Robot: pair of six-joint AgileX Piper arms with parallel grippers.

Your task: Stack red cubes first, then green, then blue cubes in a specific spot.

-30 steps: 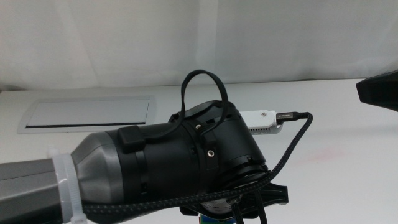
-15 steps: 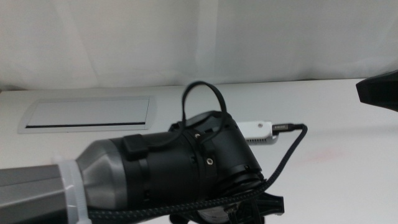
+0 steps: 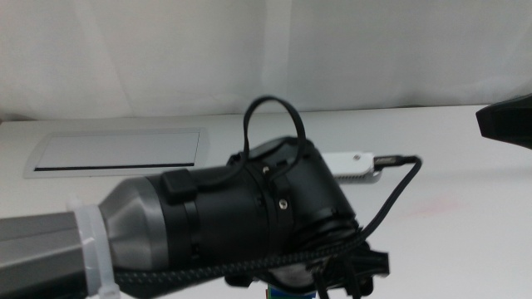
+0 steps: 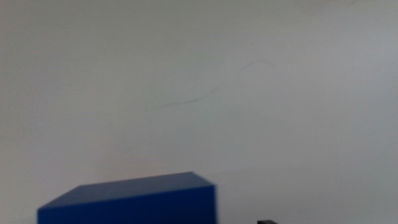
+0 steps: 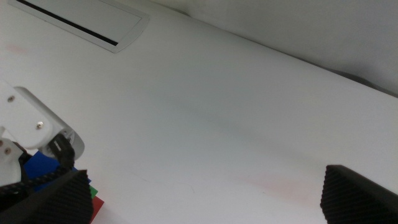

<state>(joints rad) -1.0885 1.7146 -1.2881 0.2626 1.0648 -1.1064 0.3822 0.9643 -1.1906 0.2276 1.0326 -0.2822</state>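
Observation:
The blue cube [image 4: 134, 199] fills the lower part of the left wrist view, close under my left gripper [image 3: 332, 286]. In the right wrist view the blue cube [image 5: 38, 167] sits on top of the green cube [image 5: 92, 191], and a sliver of the red cube [image 5: 97, 210] shows under that. The left arm hides most of the stack. In the middle view only a bit of blue [image 3: 287, 292] shows under the left arm at the bottom edge. My right gripper [image 5: 202, 199] is open and empty, waiting at the right edge of the middle view [image 3: 505, 120].
A recessed grey panel [image 3: 116, 152] lies in the white table at the back left. The left arm's white wrist camera [image 3: 351, 162] and braided cable [image 3: 391, 195] stick out to the right of the arm. A white wall closes the back.
The left arm dipped lower half a second ago and has now risen back to about its earlier height. The right gripper has not moved.

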